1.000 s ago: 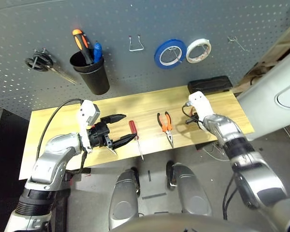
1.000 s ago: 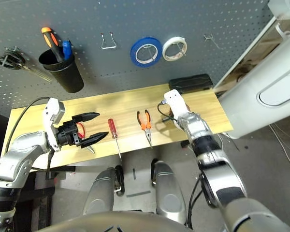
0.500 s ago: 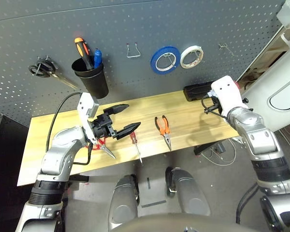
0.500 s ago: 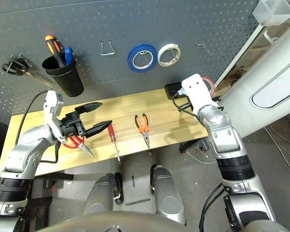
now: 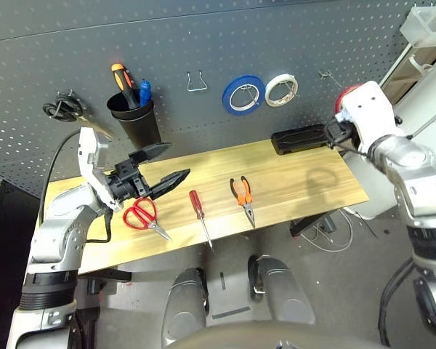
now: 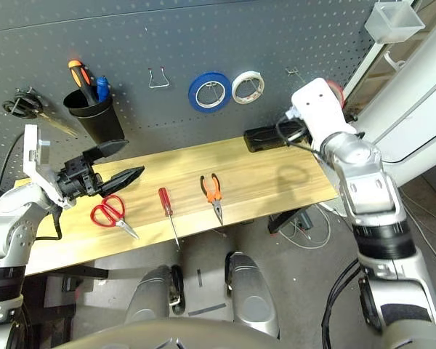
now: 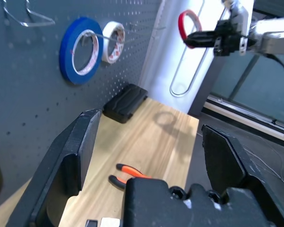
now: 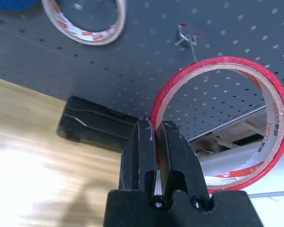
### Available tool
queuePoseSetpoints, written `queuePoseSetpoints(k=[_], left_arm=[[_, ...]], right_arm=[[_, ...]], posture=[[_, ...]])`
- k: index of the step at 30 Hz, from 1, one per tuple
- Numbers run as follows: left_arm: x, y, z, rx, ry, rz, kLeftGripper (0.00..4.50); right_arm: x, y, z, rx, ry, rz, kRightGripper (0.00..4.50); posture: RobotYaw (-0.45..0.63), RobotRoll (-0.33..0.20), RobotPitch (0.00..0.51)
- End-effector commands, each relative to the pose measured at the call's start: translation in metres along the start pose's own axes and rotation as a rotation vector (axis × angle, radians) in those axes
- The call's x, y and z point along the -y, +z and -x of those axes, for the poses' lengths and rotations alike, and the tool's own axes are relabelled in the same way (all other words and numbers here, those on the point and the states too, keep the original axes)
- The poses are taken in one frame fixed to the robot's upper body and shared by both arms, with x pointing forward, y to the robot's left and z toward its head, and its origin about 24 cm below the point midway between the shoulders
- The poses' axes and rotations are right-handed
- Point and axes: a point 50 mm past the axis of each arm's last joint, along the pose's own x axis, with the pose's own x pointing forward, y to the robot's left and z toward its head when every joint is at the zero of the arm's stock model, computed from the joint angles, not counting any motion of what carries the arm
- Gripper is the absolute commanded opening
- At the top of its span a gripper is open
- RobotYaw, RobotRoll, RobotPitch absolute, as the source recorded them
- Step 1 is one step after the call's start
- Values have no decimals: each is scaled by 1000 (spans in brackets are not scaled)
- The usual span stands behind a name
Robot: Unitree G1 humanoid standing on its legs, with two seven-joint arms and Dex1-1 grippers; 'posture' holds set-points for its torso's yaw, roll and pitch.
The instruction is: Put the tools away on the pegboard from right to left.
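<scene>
My right end effector (image 8: 155, 135) pinches the red tape ring (image 8: 222, 120) near what seems a bare pegboard (image 5: 203, 43) hook (image 8: 187, 37) (left end effector (image 5: 163, 166) gapes empty).

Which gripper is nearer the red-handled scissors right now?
Left. The left gripper hangs open just above and behind the red-handled scissors at the table's left end. The right gripper is up by the pegboard on the far right, shut on the red tape ring.
</scene>
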Motion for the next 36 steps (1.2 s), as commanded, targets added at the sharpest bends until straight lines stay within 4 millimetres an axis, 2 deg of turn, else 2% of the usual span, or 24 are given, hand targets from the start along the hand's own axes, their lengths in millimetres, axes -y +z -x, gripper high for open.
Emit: queuePoseSetpoints(k=[1,4,9,15,19,21,25,28,31,36], left_arm=[[-4,2,3,-9,5,-14,4500],[-8,6,0,-9,23,-26,4500],[-1,14,-10,6,25,-18,4500],[6,19,-19,9,28,-11,4500],[8,22,-24,12,24,-3,4500],[9,22,-25,5,12,5,4500],[8,25,-24,-8,-1,18,4500],[5,25,-22,-17,1,15,4500],[4,23,-20,-26,-10,17,4500],[3,20,-17,-67,-45,37,4500]], right_arm=[[5,-4,-13,19,21,10,25],[9,-6,-32,32,46,96,25],[18,-7,-55,18,12,79,25],[7,-11,-72,4,16,89,25],[6,-6,-75,23,25,82,1180],[8,-3,-73,50,74,88,1903],[22,2,-61,89,149,118,3407],[32,7,-42,108,222,106,4458],[47,14,-7,109,290,39,4458],[48,11,49,-23,470,-71,4458]], posture=[[-114,0,79],[-99,0,82],[-80,0,87],[-75,0,93],[-71,0,91],[-71,0,100],[-86,0,107],[-99,0,115],[-109,0,128],[-144,0,163]])
